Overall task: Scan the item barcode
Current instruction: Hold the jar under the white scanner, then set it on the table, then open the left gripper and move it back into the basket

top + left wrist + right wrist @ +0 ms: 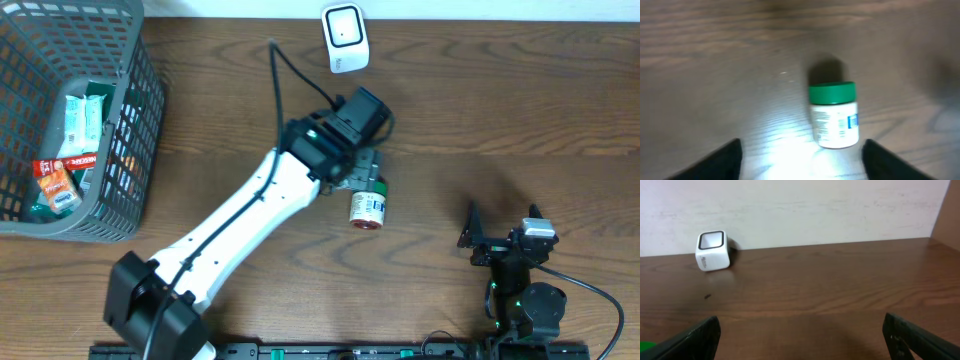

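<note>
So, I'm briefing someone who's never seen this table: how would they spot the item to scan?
On the brown wooden table, find the white left arm reaching in diagonally. Right by its tool lies a small jar on its side. Its green lid and white label set it apart from the white scanner cube at the far edge and the grey basket of packets.

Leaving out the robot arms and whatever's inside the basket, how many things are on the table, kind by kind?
Grey basket: 1
Green-lidded jar: 1
White scanner cube: 1
Total: 3
</note>
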{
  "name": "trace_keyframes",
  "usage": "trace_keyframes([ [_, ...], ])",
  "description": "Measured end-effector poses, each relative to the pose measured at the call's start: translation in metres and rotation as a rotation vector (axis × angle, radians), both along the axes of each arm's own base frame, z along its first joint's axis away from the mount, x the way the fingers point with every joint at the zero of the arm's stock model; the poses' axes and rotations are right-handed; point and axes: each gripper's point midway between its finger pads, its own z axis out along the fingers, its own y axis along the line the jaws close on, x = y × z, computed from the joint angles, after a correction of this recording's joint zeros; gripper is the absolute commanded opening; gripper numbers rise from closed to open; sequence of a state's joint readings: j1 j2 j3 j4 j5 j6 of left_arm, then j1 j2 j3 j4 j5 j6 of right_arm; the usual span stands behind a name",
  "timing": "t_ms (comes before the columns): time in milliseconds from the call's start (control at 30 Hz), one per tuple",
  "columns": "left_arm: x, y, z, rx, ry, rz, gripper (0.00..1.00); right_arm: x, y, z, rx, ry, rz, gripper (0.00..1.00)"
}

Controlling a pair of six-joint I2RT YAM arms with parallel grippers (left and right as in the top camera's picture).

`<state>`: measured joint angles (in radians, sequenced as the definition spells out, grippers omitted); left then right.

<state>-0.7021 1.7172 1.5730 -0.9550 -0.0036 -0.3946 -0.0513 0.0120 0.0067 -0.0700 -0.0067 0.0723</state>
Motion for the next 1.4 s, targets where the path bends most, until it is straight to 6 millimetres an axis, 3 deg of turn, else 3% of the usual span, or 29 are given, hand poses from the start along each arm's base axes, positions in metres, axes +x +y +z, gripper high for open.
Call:
trace_keyframes([
  [33,0.002,0.005,0.003,-0.001,-0.003,0.012,0.45,0.000,0.000,0.000,0.000,0.000,0.000,0.99],
  [67,0.004,0.010,0.006,-0.003,-0.008,0.025,0.24,0.000,0.000,0.000,0.000,0.000,0.000,0.99],
  [100,0.007,0.016,0.010,-0.009,-0.017,0.040,0.13,0.000,0.000,0.000,0.000,0.000,0.000,0.99],
  [167,0.013,0.026,0.019,-0.022,-0.037,0.065,0.07,0.000,0.000,0.000,0.000,0.000,0.000,0.99],
  [367,0.031,0.079,0.054,-0.061,-0.115,0.200,0.08,0.000,0.000,0.000,0.000,0.000,0.000,0.99],
  [567,0.046,0.164,0.098,-0.097,-0.240,0.425,0.11,0.000,0.000,0.000,0.000,0.000,0.000,0.99],
  [800,0.042,0.248,0.156,-0.153,-0.439,0.665,0.17,0.000,0.000,0.000,0.000,0.000,0.000,0.99],
  [967,0.042,0.299,0.192,-0.166,-0.598,0.789,0.38,0.000,0.000,0.000,0.000,0.000,0.000,0.99],
  [1033,0.043,0.319,0.197,-0.151,-0.634,0.838,0.43,0.000,0.000,0.000,0.000,0.000,0.000,0.99],
  [1167,0.034,0.370,0.195,-0.072,-0.652,0.983,0.45,0.000,0.000,0.000,0.000,0.000,0.000,0.99],
  [1400,0.017,0.453,0.166,0.097,-0.589,1.220,0.45,0.000,0.000,0.000,0.000,0.000,0.000,0.99],
])
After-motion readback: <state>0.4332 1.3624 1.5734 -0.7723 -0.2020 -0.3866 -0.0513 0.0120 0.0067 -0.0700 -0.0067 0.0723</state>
